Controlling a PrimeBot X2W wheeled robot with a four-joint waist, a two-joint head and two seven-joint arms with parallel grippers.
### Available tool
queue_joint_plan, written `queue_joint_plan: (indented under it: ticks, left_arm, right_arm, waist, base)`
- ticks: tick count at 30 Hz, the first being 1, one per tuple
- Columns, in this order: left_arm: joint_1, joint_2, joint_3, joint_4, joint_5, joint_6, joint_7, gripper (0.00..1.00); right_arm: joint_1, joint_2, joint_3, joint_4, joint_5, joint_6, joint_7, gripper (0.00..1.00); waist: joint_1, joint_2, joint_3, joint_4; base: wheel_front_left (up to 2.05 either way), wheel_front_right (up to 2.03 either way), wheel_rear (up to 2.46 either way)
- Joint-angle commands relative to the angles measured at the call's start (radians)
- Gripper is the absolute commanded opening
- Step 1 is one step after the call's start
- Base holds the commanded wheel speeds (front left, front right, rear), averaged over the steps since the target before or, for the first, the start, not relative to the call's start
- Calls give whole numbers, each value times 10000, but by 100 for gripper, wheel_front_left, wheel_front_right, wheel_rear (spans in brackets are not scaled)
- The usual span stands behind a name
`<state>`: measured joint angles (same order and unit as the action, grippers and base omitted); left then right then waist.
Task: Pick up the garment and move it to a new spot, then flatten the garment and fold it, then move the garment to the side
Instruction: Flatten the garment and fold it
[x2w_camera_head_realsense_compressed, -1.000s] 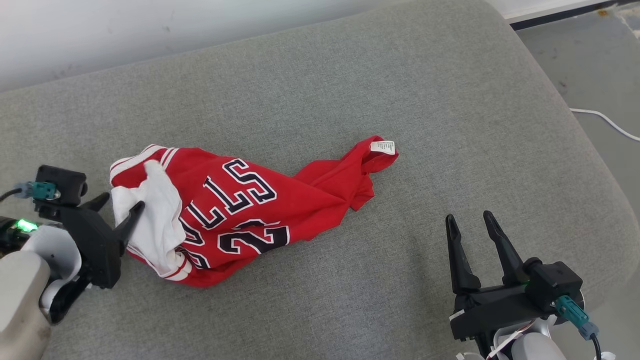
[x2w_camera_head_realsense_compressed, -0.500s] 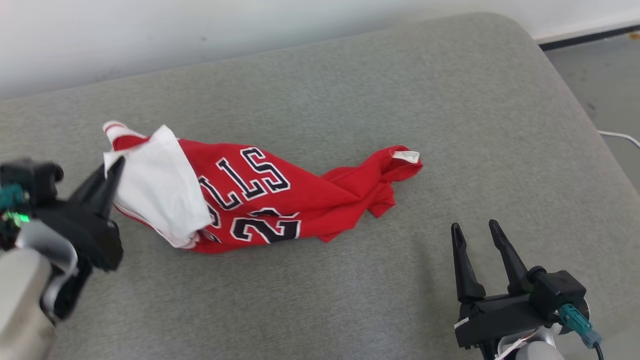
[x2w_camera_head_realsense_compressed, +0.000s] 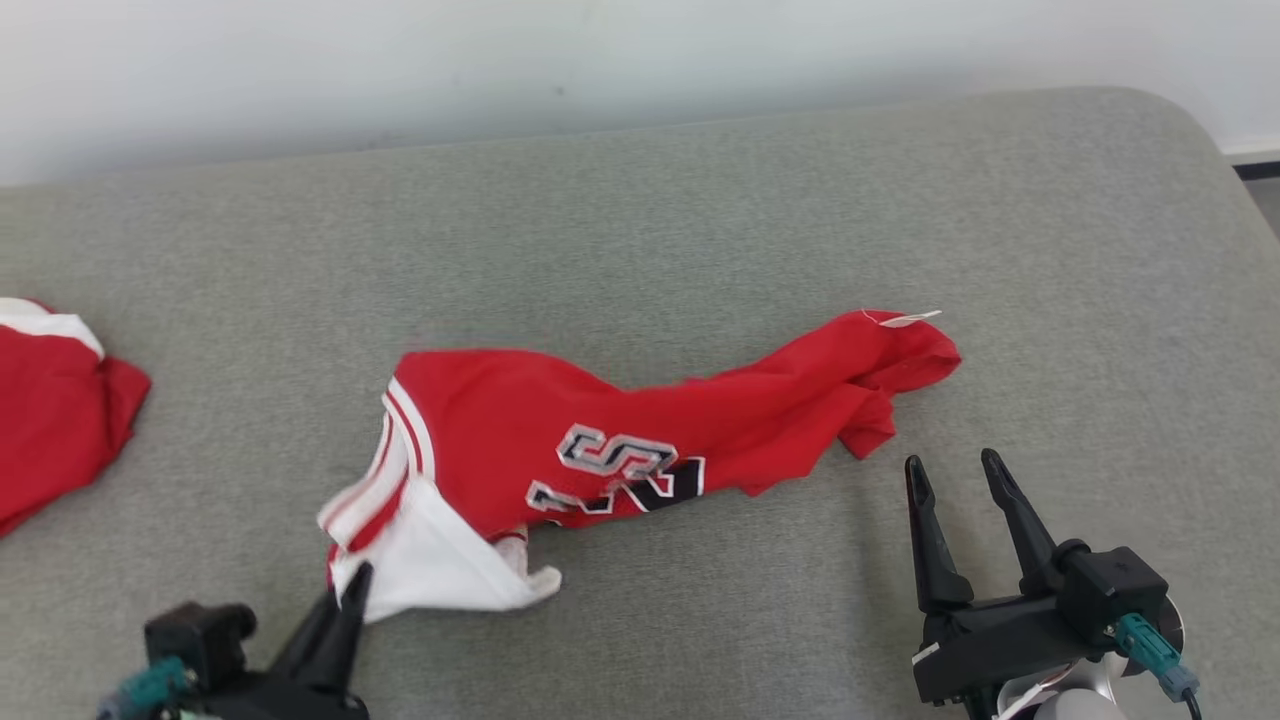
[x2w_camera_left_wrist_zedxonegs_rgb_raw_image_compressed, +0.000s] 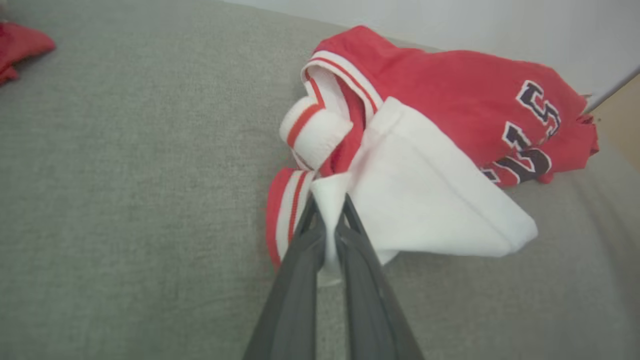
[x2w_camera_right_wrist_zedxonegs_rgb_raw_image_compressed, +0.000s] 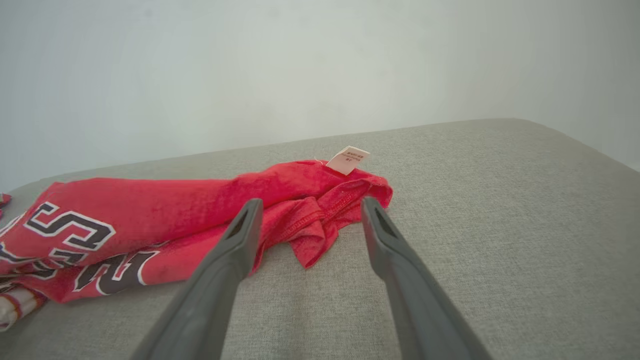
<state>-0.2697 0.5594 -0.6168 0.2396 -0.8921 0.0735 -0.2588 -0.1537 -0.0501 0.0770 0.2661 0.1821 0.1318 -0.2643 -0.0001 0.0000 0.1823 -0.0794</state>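
Note:
A red jersey (x2w_camera_head_realsense_compressed: 600, 440) with dark lettering and white striped trim lies crumpled and stretched across the grey cushion (x2w_camera_head_realsense_compressed: 700, 230). Its white inner layer (x2w_camera_head_realsense_compressed: 440, 560) trails toward the lower left. My left gripper (x2w_camera_head_realsense_compressed: 350, 590) is shut on a fold of that white cloth (x2w_camera_left_wrist_zedxonegs_rgb_raw_image_compressed: 327, 200), fingers pinched together in the left wrist view (x2w_camera_left_wrist_zedxonegs_rgb_raw_image_compressed: 327, 215). My right gripper (x2w_camera_head_realsense_compressed: 955, 470) stands open at the lower right, just short of the jersey's far end (x2w_camera_right_wrist_zedxonegs_rgb_raw_image_compressed: 320, 220), holding nothing. A small white label (x2w_camera_right_wrist_zedxonegs_rgb_raw_image_compressed: 348, 159) sticks up from that end.
A second red and white garment (x2w_camera_head_realsense_compressed: 50, 420) lies at the left edge of the cushion, also seen in the left wrist view (x2w_camera_left_wrist_zedxonegs_rgb_raw_image_compressed: 20, 47). A pale wall (x2w_camera_head_realsense_compressed: 600, 60) runs behind the cushion. The cushion's rounded right corner (x2w_camera_head_realsense_compressed: 1200, 130) drops to the floor.
The head camera has shifted, bringing a second garment into view. My left gripper, shut on the white cloth, has pulled the jersey's left end toward the near edge, turning over the lettering.

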Motion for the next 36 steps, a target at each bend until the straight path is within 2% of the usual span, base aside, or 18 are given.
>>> queue_joint_plan:
  ticks: [1, 3, 4, 5, 6, 10, 15, 20, 24, 27, 36]
  left_arm:
    - [366, -189, 29, -8, 10, 69, -56, 0]
    - [622, -394, -2, 55, 155, 111, -60, 0]
    - [706, -466, 42, 96, 209, 128, -64, 11]
    - [750, -558, 160, 79, 285, 141, -68, 52]
    - [781, -659, 349, 15, 350, 118, -71, 100]
    - [944, -855, 1240, -398, 995, 26, -65, 100]
    - [716, -809, 2184, -833, 1795, -203, -57, 100]
    - [-243, -563, 2246, -636, 2124, -474, 127, 100]
    - [-1260, -483, 2015, -319, 2403, -545, 741, 100]
    - [-1926, -365, 1879, 62, 2392, -802, 1251, 100]
    - [-2994, 235, 1600, 988, 1667, -1439, 3662, 100]
  right_arm:
    - [-9, -3, 14, 49, -74, -22, -3, 100]
    - [4, -3, 0, 71, -72, -22, -3, 100]
    - [12, -3, 7, 79, -72, -22, -3, 100]
    - [20, -3, 14, 91, -73, -22, -3, 100]
    - [33, -3, 18, 99, -74, -22, -3, 100]
    - [91, -3, 17, 131, -62, -22, -3, 100]
    - [14, -3, 122, 181, 32, -22, -3, 100]
    - [-1, -3, 204, 203, 129, -22, -3, 100]
    - [-58, -1, 200, 217, 204, -22, -3, 100]
    - [-94, -1, 247, 205, 260, -22, -3, 100]
    - [-101, -1, 294, 240, 463, -22, -3, 100]
  waist:
    - [1, 0, -42, 279]
    - [1, 0, -64, 342]
    - [1, 0, -77, 357]
    - [1, 0, -91, 371]
    - [1, 0, -110, 386]
    - [1, 0, -198, 389]
    - [1, 0, -237, 206]
    - [1, 0, -183, -131]
    - [1, 0, -59, -457]
    - [1, 0, 47, -733]
    - [1, 0, 172, -1401]
  base:
    - [0, 0, 0]
    - [0, 0, 0]
    - [0, 0, 0]
    - [0, 0, 0]
    - [0, 0, 0]
    - [0, 0, 0]
    - [0, 0, 0]
    - [0, 0, 0]
    - [0, 0, 0]
    - [0, 0, 0]
    - [0, 0, 0]
